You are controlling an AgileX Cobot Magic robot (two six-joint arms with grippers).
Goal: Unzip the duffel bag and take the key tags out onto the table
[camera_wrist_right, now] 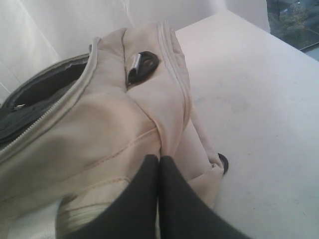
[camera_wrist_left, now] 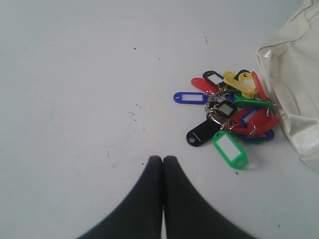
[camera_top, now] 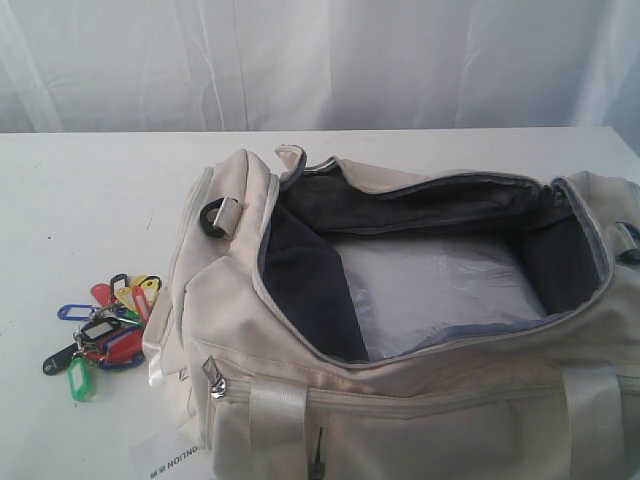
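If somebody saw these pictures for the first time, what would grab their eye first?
The large cream-beige fabric duffel bag, its top unzipped and gaping onto dark grey lining, fills the middle and right of the exterior view. Next to its left end, a bunch of small plastic key tags in red, blue, green, yellow and black lies on the plain white tabletop.

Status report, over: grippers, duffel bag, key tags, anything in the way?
Left gripper, right gripper: jaws shut, nothing held. Duffel bag unzipped, gaping. Key tags out on the table beside the bag's end. No obstruction seen.
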